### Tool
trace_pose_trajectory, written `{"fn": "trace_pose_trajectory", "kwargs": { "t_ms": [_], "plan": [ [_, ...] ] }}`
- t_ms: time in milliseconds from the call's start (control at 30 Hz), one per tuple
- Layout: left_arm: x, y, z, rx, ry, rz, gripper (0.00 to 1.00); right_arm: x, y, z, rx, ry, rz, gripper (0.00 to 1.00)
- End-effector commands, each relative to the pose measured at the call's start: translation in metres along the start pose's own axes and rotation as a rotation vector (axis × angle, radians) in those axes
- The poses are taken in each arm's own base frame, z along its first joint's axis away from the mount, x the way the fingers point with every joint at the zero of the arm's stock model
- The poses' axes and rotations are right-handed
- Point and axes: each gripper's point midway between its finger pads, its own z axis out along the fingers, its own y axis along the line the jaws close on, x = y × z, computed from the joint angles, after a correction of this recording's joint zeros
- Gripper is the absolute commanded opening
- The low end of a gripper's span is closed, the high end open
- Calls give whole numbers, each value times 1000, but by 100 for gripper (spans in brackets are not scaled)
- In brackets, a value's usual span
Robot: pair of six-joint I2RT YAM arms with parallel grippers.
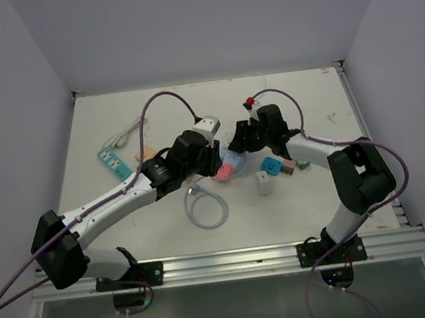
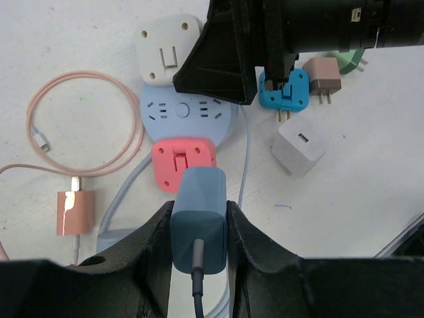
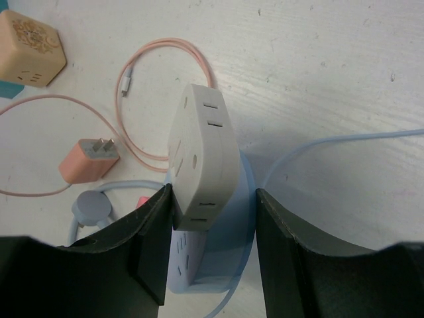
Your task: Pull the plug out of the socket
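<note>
The left gripper [image 2: 199, 213] is clamped on the slate-blue boxy plug [image 2: 199, 199], held in the air well above the round pale-blue plastic socket [image 2: 189, 114] on the white surface [image 2: 371, 199]. The right gripper [image 3: 213, 195] straddles that socket and the white square adapter [image 3: 199, 152] on it; I cannot tell whether it pinches.

Legible text, brands, numbers: none; faint ornamental marking on beige cube adapter [image 3: 30, 50], not readable

Matt plastic plug [image 2: 199, 212], socket [image 2: 189, 111]; painted wooden table [image 2: 344, 199]
</note>
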Motion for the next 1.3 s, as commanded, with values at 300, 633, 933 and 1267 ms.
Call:
{"fn": "trace_pose_trajectory", "kwargs": {
  "t_ms": [300, 633, 933, 1267],
  "plan": [
    [40, -47, 6, 277, 77, -62, 6, -16, 21, -8, -115, -102, -34, 0],
    [63, -83, 53, 328, 96, -49, 30, -15, 26, -8, -145, -99, -30, 0],
    [61, -61, 53, 220, 63, -40, 86, -14, 28, -7, -162, -90, -36, 0],
    [32, 5, 26, 76, -32, -86, 100, -17, 47, -13, -265, -100, -50, 0]
  ]
}}
